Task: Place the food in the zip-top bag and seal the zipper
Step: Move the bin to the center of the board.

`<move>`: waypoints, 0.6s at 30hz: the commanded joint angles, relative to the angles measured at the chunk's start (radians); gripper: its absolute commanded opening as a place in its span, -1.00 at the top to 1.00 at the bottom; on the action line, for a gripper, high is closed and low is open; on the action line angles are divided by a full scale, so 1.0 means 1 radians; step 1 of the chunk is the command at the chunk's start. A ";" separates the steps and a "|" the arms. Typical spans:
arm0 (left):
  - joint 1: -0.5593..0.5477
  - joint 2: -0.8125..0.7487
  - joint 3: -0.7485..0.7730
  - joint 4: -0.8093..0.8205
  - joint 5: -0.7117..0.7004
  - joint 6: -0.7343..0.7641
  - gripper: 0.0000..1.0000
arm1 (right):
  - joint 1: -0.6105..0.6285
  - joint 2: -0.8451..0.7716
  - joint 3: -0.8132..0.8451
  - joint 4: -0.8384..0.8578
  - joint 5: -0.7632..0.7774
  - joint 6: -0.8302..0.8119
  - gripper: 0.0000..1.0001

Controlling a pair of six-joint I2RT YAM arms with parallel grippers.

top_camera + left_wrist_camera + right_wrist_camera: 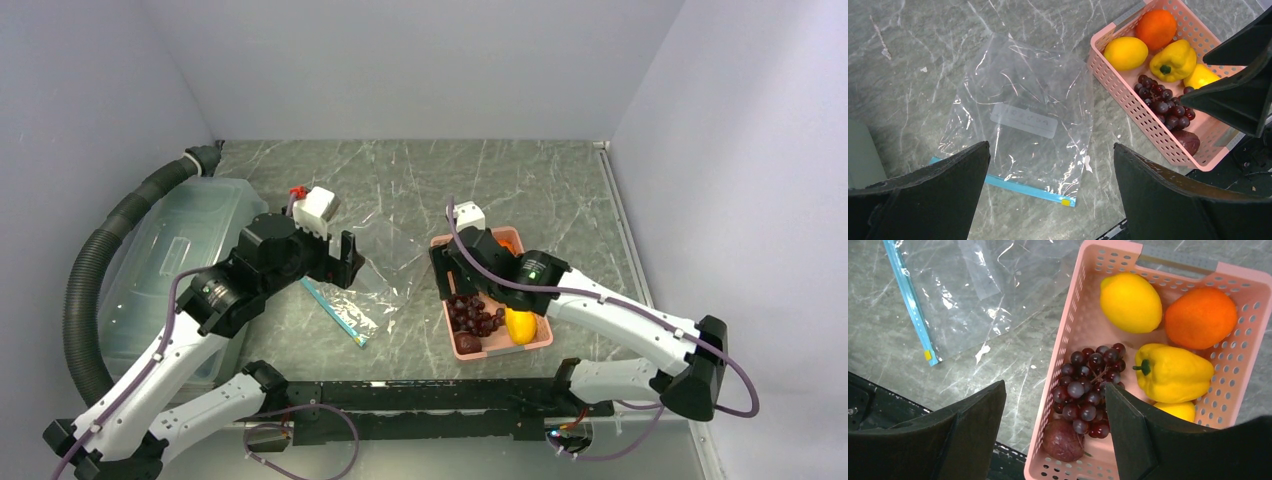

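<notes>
Open left end effector [1050,165] overhangs the zip-top bag [1018,100], open right end effector [1054,390] overhangs the grape bunch [1090,377], presumably to load.

Bright even light, soft shadows, glare on zip-top bag [1018,120], sharp focus

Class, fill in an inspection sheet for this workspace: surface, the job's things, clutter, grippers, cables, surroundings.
Surface: grey-green marbled table.
Job's things: zip-top bag lies flat and empty beside the pink basket, with the zipper on its near-left edge. The lemon, orange ball, bell pepper, grape bunch and oblong fruit are all in the basket, plus a dark red piece.
Clutter: translucent lidded bin at the left, with a corrugated hose curving round it.
Grippers: left gripper open above the bag, right gripper open above the basket; both empty.
Cables: purple cables run along both arms.
Surroundings: plain pale walls.
</notes>
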 commanded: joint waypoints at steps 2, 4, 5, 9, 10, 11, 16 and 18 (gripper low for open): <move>-0.002 -0.012 0.001 0.016 -0.012 0.016 -0.98 | 0.010 0.039 0.012 0.029 0.018 0.063 -0.46; -0.003 -0.012 0.003 0.013 -0.013 0.017 -0.98 | 0.012 0.065 0.007 0.035 0.008 0.078 -0.40; -0.002 -0.013 0.002 0.013 -0.013 0.017 -0.98 | 0.012 0.079 0.006 0.039 0.006 0.085 -0.36; -0.003 -0.022 0.001 0.014 -0.016 0.017 -0.98 | 0.014 0.133 0.016 0.031 0.008 0.111 -0.25; -0.002 -0.024 0.001 0.014 -0.016 0.017 -0.98 | 0.013 0.146 0.017 0.031 0.008 0.115 -0.24; -0.002 -0.026 0.001 0.014 -0.018 0.017 -0.98 | 0.014 0.155 0.015 0.036 0.007 0.116 -0.23; -0.002 -0.031 -0.002 0.010 -0.024 0.019 -0.98 | 0.015 0.210 0.001 0.054 0.017 0.127 -0.17; -0.002 -0.033 -0.002 0.013 -0.023 0.019 -0.98 | 0.015 0.231 -0.001 0.056 0.020 0.134 -0.15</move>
